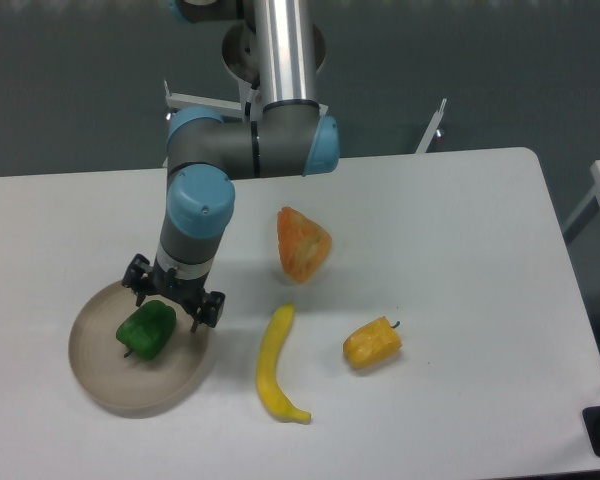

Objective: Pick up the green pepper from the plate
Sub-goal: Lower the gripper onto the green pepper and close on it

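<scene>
Green pepper: bright green and glossy, lying inside the plate, a little behind its middle, with its upper right edge right under the gripper.
Plate: round, shallow, beige-grey dish with a low rim, at the front left of the bench; its right rim lies under the gripper's right side.
Gripper: black, pointing down over the upper right part of the plate, just above and to the right of the green pepper; the fingers are visible below the wrist from this angle, standing wide open and not gripping the pepper.
Arm: silver tube coming down from the top, grey joints with light-blue caps, bent so the wrist hangs over the plate's back edge.
Bench: white top with rounded corners, carrying everything else.
Orange piece: rough-skinned orange toy fruit, roughly triangular, near the middle of the bench, right of the arm's wrist and apart from it.
Banana: yellow, curved, lying lengthwise just right of the plate without touching it.
Yellow-orange pepper: small, with a short dark stem, right of the banana and well apart from the plate.
</scene>
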Controlling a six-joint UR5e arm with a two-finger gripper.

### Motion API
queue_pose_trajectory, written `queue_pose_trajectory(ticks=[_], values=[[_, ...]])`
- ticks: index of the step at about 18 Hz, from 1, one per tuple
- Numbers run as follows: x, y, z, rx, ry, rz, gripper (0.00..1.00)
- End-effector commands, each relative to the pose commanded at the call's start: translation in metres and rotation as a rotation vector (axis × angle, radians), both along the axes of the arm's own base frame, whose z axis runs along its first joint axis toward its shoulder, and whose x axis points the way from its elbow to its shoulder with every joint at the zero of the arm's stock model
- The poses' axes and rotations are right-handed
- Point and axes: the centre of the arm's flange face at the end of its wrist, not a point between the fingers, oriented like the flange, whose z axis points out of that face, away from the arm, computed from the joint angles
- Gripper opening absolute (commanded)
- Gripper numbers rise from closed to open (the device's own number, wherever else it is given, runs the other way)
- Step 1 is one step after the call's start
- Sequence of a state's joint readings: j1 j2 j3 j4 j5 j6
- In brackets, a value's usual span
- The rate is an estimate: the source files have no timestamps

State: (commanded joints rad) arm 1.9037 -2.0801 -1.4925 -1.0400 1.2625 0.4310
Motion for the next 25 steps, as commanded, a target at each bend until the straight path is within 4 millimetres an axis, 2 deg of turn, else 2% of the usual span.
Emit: queue_pose_trajectory(ticks=[3,20,25], values=[[0.002,0.000,0.002,0.004,-0.001,0.000,1.00],[0.018,0.007,-0.019,-0.011,0.003,-0.031,1.00],[0.020,0.008,-0.020,-0.009,0.004,-0.033,1.00]])
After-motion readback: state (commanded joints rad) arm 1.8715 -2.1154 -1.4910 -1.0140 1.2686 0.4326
